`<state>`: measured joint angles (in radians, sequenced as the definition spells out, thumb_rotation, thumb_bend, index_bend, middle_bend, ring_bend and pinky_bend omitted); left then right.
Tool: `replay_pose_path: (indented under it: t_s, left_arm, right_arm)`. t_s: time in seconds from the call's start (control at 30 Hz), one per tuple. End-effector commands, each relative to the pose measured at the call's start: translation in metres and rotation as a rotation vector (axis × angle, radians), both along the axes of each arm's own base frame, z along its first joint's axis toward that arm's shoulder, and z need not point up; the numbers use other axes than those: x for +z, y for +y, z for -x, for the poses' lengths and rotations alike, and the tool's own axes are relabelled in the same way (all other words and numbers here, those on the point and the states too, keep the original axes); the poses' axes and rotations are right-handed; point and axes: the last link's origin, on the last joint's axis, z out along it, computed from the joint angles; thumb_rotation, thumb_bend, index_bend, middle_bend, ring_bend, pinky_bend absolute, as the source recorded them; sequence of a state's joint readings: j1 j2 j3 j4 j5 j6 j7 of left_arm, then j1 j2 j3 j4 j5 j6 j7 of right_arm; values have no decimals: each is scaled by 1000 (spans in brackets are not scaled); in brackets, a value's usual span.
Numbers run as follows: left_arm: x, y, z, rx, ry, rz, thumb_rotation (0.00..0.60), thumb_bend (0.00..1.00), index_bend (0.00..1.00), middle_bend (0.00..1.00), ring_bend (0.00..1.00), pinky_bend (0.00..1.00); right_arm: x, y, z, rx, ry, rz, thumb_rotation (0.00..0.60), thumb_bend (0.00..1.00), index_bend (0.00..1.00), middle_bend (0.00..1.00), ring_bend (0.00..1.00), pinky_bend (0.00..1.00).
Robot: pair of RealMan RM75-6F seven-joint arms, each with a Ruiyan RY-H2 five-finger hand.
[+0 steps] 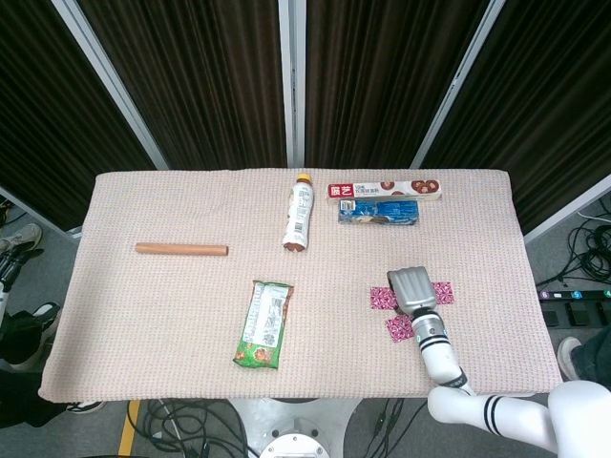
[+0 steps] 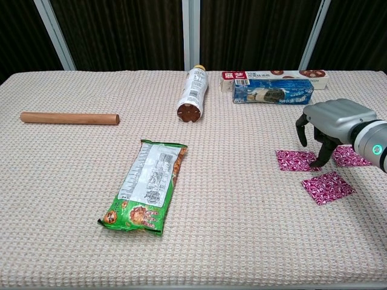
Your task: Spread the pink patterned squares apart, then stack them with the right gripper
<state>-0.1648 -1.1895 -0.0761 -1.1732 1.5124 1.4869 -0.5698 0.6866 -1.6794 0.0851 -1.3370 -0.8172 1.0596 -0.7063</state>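
Note:
Three pink patterned squares lie apart on the table's right side: a left one (image 2: pixel 295 161) (image 1: pixel 381 299), a right one (image 2: pixel 351 156) (image 1: pixel 443 291) and a nearer one (image 2: pixel 327 186) (image 1: pixel 398 329). My right hand (image 2: pixel 329 123) (image 1: pixel 412 287) hovers between the left and right squares, palm down, its fingers arched and apart. One fingertip (image 2: pixel 314 162) touches the left square's right edge, and the hand holds nothing. Only a sliver of my left hand (image 1: pixel 11 256) shows, off the table at the left edge of the head view; its fingers are unclear.
A green snack packet (image 2: pixel 147 185) lies mid-table and a wooden rod (image 2: pixel 69 118) at the left. A bottle on its side (image 2: pixel 193 94), a white box with a red label and a blue packet (image 2: pixel 273 92) sit along the back. The table's right edge is close to the squares.

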Motion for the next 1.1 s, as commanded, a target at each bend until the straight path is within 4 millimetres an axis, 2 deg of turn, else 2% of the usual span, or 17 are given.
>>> replay_pose_path:
  t_s: [0.03,0.17,0.47,0.77,1.1]
  left_arm:
    - [0,0,0,-1,-1,0,600,64,230,225,165,264]
    - [0,0,0,-2,-3,0,600,64,230,225,165,264]
    - [1,-1,0,-2,-2,-1,600,64,230,226,165,264]
    - [2,0,2,2,-4,-2,600,64,230,225,165,264]
    - [2,-1,4,7,-5,-2,600,64,230,226,165,264]
  right_arm:
    - [0,2,3,-18,6,-18,582,0,447,1000,1000,982]
    - [1,3,2,-28,-8,-32,569,0,405,1000,1000,982]
    - [2,1,1,-45,-22,-24,563,0,398,1000,1000,982]
    - [-4,1,3,-69,-21,-29,427,0,399,1000,1000,982]
    - [-5,-2,4,-77,-10,-36,424,0,398,1000,1000,982]
